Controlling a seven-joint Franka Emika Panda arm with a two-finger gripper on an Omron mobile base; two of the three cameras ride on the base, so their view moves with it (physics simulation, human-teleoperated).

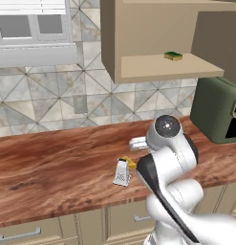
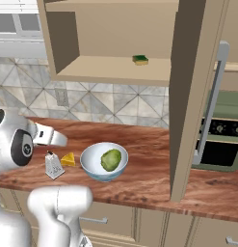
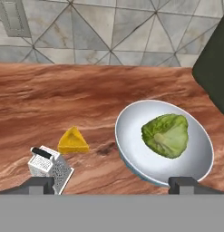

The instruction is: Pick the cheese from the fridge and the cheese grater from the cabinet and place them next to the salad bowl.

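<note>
Hand (image 3: 111, 185) open above cheese grater (image 3: 49, 167), empty.

arm (image 1: 173, 158): glossy white rounded shells | joints: dark grey caps, black bands | markings: small light emblems on the joint caps

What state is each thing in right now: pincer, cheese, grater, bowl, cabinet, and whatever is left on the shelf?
pincer: open, holding nothing.
cheese: lying on the counter, between grater and bowl.
cheese grater: upright on the counter, beside the cheese.
salad bowl: upright on the counter, lettuce inside.
cabinet: door open.
sponge: lying flat on the cabinet shelf.
</note>
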